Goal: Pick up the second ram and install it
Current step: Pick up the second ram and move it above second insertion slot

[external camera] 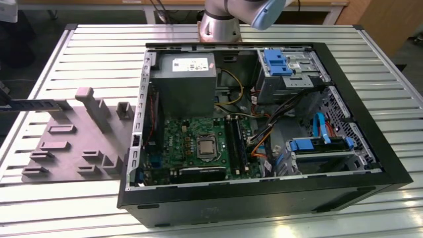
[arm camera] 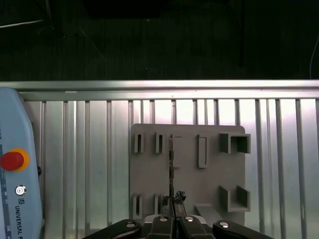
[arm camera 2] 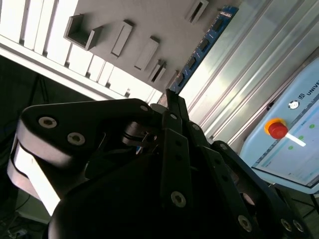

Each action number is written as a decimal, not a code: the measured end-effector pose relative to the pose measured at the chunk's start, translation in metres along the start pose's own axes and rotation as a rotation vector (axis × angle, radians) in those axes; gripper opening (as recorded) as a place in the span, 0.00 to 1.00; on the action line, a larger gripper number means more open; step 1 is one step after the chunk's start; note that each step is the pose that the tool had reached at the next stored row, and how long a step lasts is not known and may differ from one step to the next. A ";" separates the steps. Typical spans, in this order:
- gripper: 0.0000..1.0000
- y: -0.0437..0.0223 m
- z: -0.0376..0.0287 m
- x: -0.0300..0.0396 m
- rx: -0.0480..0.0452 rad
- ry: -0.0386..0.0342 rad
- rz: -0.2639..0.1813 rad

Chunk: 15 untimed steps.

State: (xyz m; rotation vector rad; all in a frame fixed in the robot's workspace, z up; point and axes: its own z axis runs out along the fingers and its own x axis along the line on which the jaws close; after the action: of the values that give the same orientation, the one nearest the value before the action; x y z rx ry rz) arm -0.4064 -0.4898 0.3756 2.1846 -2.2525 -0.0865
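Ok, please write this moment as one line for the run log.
hand: shut on second ram | place: over grey fixture | install: not yet done

Slatted silver aluminium table (external camera: 86,44), ridged across the whole top. Toward the exterior view's left, a flat grey plastic fixture plate (external camera: 76,137) with raised blocks and slots. Just beside it, an open black metal computer case (external camera: 264,203), lying on its side, interior facing up. At the far edge, the arm's round grey base (external camera: 218,29). In the first wrist view, a pale blue control pendant (arm camera: 17,164) with a red button, apart from the plate.
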 end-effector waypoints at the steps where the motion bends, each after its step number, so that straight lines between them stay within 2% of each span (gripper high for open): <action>1: 0.11 0.0001 -0.0016 -0.0001 0.0000 -0.0006 0.000; 15: 0.11 0.0011 -0.0253 -0.0010 -0.0003 -0.0070 0.000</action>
State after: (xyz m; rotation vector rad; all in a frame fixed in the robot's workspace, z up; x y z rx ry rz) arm -0.4064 -0.4897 0.4009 2.1879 -2.2556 -0.0947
